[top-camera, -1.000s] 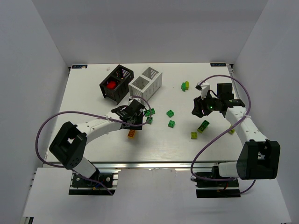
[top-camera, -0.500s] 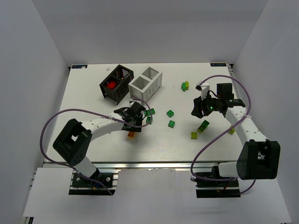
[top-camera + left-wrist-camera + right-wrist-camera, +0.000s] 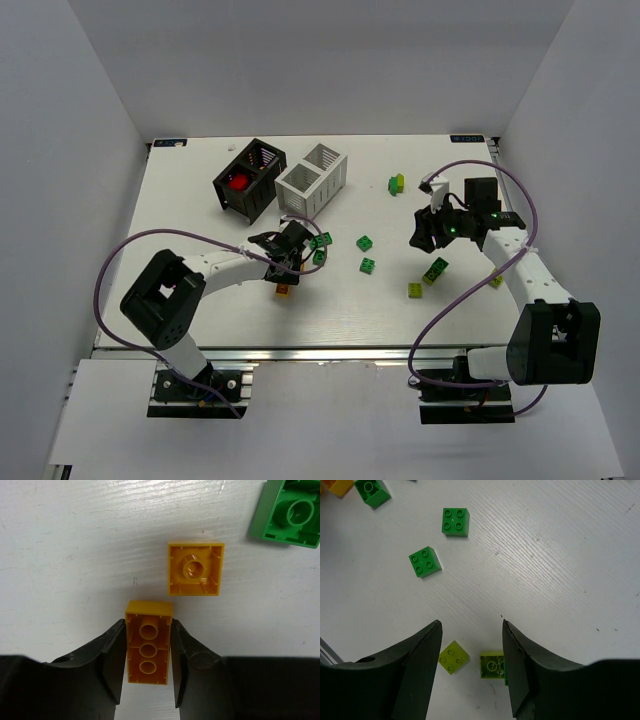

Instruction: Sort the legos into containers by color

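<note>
Left gripper is clenched on a long orange-yellow brick, one finger on each long side, hollow underside facing the wrist camera. Can't tell if the brick is off the worktop or resting on it.
Just past its far end and slightly right, not touching: a square orange-yellow brick, also underside up. A green brick sits in the upper right corner of that view, underside up.
In the top view this gripper sits at centre frame, below the white container. The black container touches the white one on its left, and a red brick shows in its nearer compartment.

Right gripper is released, jaws spread, nothing between them, hanging over bare worktop.
At the bottom of the right wrist view, two yellow-green bricks lie side by side, the right one partly behind a finger. Two green square bricks sit studs up in the upper left, well apart from the jaws, and another green one lies at the top left edge.
In the top view this gripper is right of centre.
</note>
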Available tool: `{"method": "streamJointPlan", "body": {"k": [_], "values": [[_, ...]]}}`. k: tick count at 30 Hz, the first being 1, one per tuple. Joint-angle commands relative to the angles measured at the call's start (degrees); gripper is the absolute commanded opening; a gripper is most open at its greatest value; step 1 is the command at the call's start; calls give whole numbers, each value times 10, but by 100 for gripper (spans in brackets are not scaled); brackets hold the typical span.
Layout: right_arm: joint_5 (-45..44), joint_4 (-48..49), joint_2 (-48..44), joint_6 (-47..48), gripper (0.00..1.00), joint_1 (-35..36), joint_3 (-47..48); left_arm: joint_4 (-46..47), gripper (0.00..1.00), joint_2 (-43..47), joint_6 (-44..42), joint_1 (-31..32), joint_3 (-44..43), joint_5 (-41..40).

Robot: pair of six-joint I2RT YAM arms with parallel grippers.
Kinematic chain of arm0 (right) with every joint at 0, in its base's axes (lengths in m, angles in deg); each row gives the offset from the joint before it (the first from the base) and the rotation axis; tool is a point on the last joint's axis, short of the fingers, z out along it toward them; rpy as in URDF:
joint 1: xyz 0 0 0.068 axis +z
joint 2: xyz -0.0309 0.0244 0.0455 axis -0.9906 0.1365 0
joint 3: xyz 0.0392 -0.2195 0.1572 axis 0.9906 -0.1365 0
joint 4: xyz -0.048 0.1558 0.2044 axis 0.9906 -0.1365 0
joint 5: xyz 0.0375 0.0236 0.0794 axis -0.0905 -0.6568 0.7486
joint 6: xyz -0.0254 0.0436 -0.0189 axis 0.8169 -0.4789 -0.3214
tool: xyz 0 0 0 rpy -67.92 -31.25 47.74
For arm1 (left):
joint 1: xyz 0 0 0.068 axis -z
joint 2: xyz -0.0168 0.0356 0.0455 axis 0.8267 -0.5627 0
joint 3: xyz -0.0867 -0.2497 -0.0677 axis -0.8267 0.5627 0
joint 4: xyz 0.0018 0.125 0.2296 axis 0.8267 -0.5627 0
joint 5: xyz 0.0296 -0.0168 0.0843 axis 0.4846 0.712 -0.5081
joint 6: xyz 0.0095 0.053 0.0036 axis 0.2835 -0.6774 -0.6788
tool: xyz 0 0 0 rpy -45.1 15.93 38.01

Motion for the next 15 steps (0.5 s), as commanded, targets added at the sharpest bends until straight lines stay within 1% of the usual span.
{"method": "streamJointPlan", "body": {"k": [1,3,5,6,8,9,10,12,13,14,15], "values": [[11,-7,-11,4,57,-5,27,-6,17,23,-1,4,-21,-7],[17,-11,-11,5,57,-5,30,-13,14,39,-5,3,-48,-10],[21,-14,-9,7,56,-5,38,-14,13,64,-9,1,-68,-14],[27,-15,-9,8,54,-5,40,-16,12,70,-15,-1,-95,-12],[34,-17,-11,10,48,-5,42,-19,12,80,-22,-14,-123,-5],[45,-18,-13,11,46,-5,42,-20,11,81,-30,-21,-153,-2],[49,-19,-15,15,39,-5,42,-20,11,82,-35,-38,-168,1],[61,-20,-21,20,29,-5,39,-16,11,78,-49,-61,-199,18],[65,-20,-24,21,19,-5,36,-10,11,76,-52,-92,-224,29],[68,-20,-26,25,12,-5,35,4,10,71,-54,-111,-236,42],[73,-20,-29,26,5,-5,32,13,10,59,-56,-148,-261,76]]}}
